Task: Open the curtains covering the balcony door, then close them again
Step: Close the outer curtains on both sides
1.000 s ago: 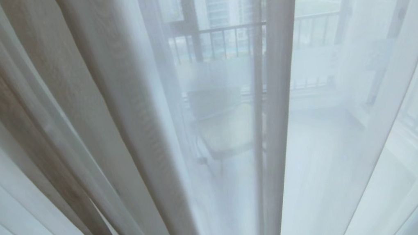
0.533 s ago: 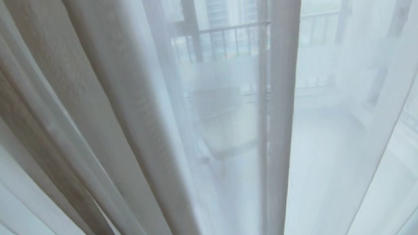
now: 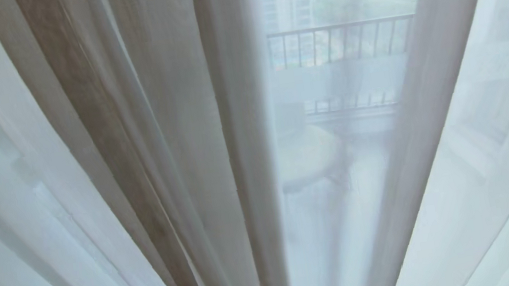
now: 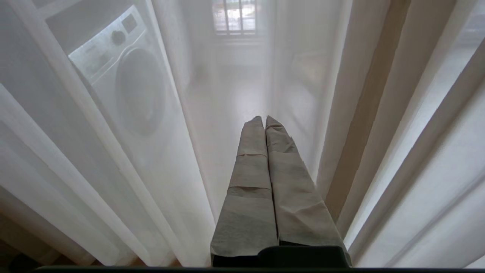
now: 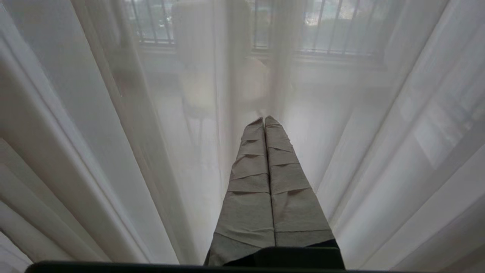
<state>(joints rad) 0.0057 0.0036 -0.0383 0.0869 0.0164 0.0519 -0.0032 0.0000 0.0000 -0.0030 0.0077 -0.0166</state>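
Observation:
The curtains fill the head view: opaque beige-grey folds left of centre and sheer white voile everywhere else. They hang drawn across, and the balcony door behind them cannot be made out. Neither arm is in the head view. In the left wrist view my left gripper is shut and empty, its grey-wrapped fingers pointing at the sheer layer, with a beige fold just beside it. My right gripper is shut and empty too, facing sheer fabric. I cannot tell whether either tip touches the cloth.
Through the voile I see a balcony railing and a pale round seat or table on the balcony floor. A washing machine shows dimly through the sheer in the left wrist view.
The whole head picture has slid to the right, so the camera has moved: the beige folds and the railing now sit further right. The curtains still hang the same.

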